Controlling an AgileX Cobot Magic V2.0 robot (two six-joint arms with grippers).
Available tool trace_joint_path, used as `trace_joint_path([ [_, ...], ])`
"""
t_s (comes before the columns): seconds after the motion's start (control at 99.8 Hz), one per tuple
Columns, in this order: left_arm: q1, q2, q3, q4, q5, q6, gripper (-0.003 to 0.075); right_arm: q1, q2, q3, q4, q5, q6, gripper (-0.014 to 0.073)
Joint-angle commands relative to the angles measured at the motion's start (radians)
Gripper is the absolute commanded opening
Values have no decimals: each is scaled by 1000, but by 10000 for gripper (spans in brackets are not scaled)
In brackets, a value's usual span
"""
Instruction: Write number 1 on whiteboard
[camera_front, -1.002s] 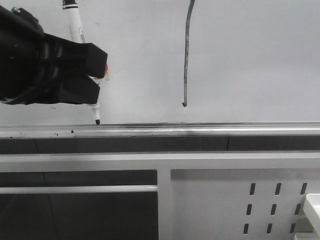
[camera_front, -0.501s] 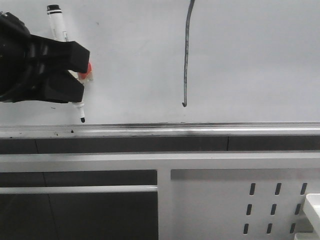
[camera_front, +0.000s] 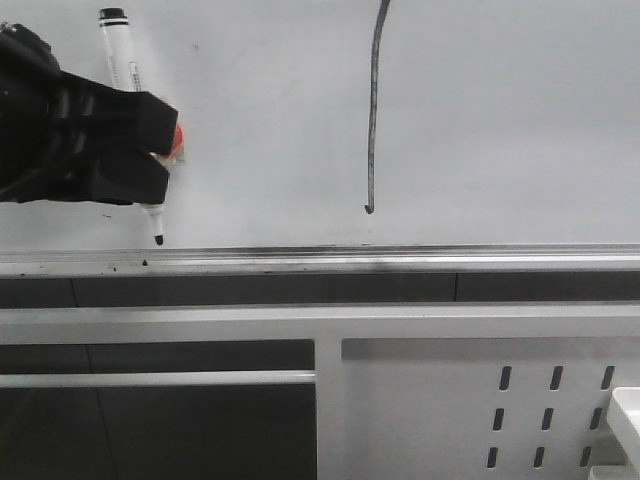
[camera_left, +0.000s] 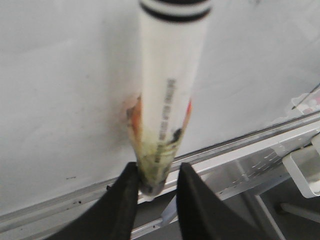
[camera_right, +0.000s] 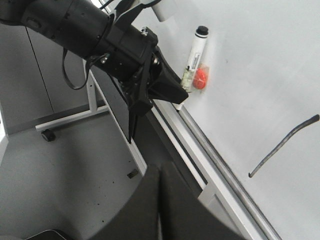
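Gripping marker (camera_front: 126, 62) | left tool (camera_front: 165, 165) | number 1 (camera_front: 373, 110) well right | right tool (camera_right: 160, 200) closed

Even soft light, left wrist view blurred

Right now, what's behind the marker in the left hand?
Behind the marker is bare whiteboard. An orange-red patch sits beside the barrel at the left hand. The hand covers the mid-barrel. The number 1 stands apart.

A white metal panel (camera_front: 470, 400) with slotted holes stands beside dark openings crossed by a white bar (camera_front: 150, 379). The grey floor (camera_right: 75, 165) is speckled.
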Motion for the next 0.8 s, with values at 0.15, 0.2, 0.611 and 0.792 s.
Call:
trace_joint_path([
  [0.15, 2, -61, -32, 15, -8, 8, 492, -7, -4, -29, -11, -71, 1, -69],
  [0.2, 2, -72, -32, 15, -31, 8, 492, -7, -4, -29, -12, -71, 1, -69],
  [0.611, 2, -310, 101, 15, -204, 6, 295, -7, -113, 58, -16, -114, 1, -69],
  [0.792, 2, -482, 182, 15, -243, 9, -20, -7, -294, 212, -23, -204, 1, -69],
])
